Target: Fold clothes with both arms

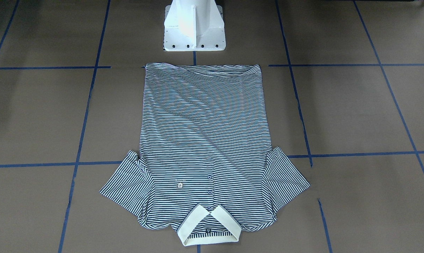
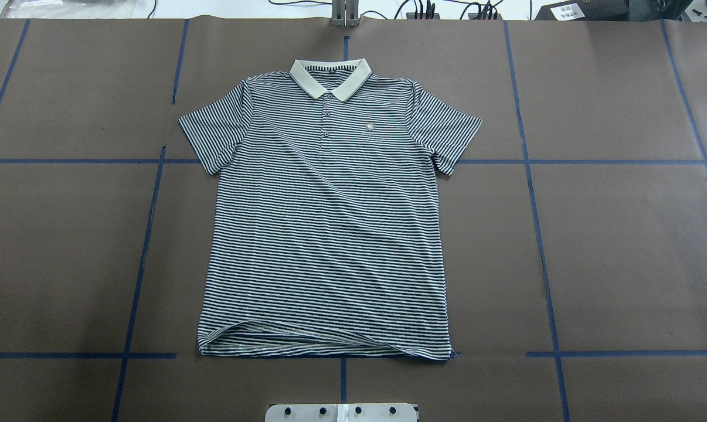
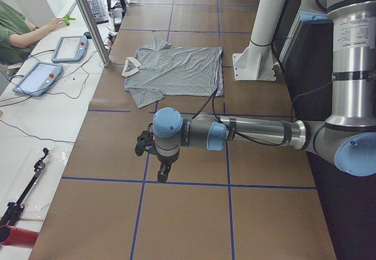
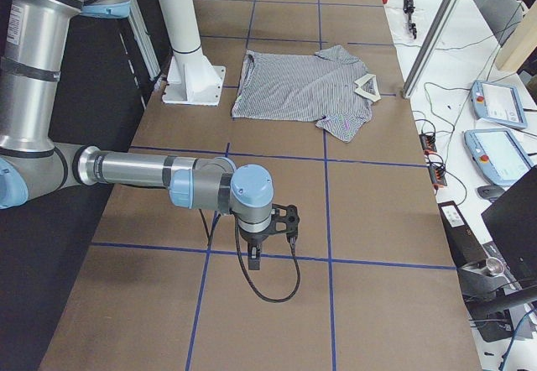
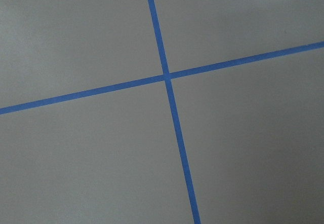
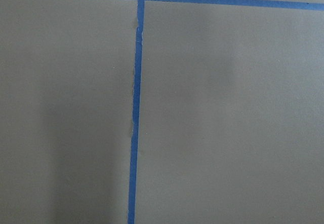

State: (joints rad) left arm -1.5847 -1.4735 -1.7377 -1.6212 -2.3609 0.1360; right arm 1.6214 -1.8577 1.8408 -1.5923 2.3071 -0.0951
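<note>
left hand (image 3: 162,173) and right hand (image 4: 254,258) seen only from the side views; jaw opening unclear on both. chest patch (image 1: 179,184) motif too small to read. pedestal (image 1: 194,24) cut by top edge.

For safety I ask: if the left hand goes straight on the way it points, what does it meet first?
Most likely the bare table, near a blue tape cross; the shirt lies far off that line.

Left arm (image 3: 258,132): forearm stretched out level, wrist bent so the left gripper (image 3: 162,173) hangs straight down, blue-capped wrist joint right above the fingers. Right arm (image 4: 134,169), same pose: forearm level, right gripper (image 4: 254,258) pointing down, wrist just above its fingers. Finger gap unclear on both, side views only.
</note>
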